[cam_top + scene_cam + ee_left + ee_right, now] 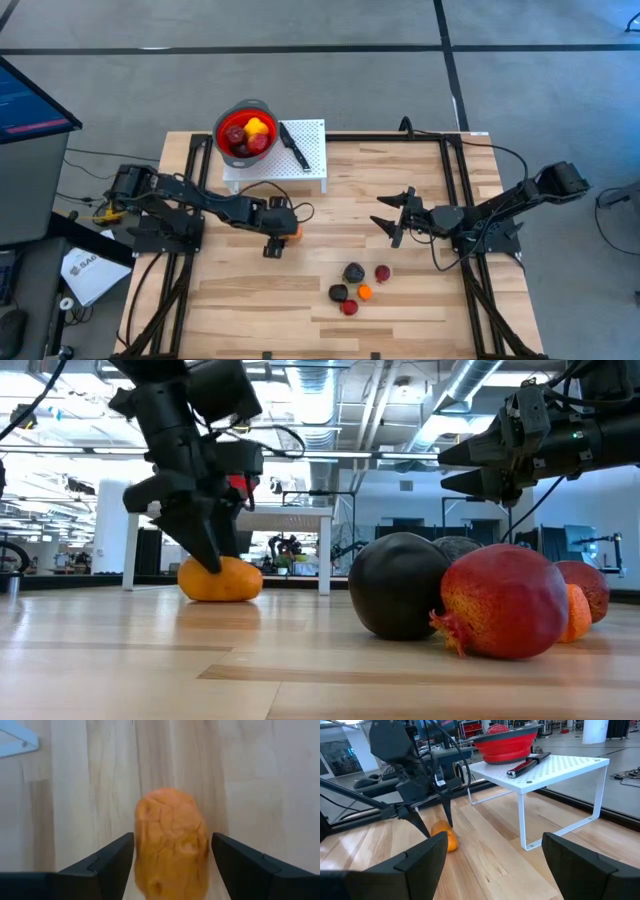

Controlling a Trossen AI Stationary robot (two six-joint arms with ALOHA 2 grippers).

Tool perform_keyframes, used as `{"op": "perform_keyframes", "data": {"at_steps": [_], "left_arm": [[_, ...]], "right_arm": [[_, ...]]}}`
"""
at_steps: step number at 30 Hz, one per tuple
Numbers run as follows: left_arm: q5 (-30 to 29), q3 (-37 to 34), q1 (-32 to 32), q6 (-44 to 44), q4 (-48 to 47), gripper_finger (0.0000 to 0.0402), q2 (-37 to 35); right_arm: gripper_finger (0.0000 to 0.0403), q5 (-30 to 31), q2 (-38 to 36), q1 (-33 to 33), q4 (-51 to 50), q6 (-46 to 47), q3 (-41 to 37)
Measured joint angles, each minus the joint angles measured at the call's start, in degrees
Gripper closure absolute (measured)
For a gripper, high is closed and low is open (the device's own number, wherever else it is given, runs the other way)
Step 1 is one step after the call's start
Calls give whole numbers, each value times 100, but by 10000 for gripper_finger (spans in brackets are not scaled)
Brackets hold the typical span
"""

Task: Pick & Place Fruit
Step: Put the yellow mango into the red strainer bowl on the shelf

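In the low view, a grey fruit (458,546) is largely hidden behind the black fruit (398,585) and pomegranate (503,601). Farther back, the orange fruit (220,579) lies on the table (400,190) between the left gripper's (172,852) parted jaws, contact unclear. The right gripper (392,213) hovers open.

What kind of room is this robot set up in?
Probably a robotics lab or open workshop: exposed ceiling ducts, workbenches and equipment beyond the wooden table, and a monitor beside it.
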Motion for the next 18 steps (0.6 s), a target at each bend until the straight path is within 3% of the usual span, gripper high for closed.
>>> {"op": "perform_keyframes", "data": {"at_steps": [11,14,18], "left_arm": [[-146,-503,-2,-929,61,110,40],[-150,-507,-53,-1284,63,132,6],[44,-486,-310,-1622,55,197,-187]], "right_arm": [[85,0,0,0,-4,-35,0],[85,0,0,0,-5,-46,0],[85,0,0,0,-1,-46,0]]}}
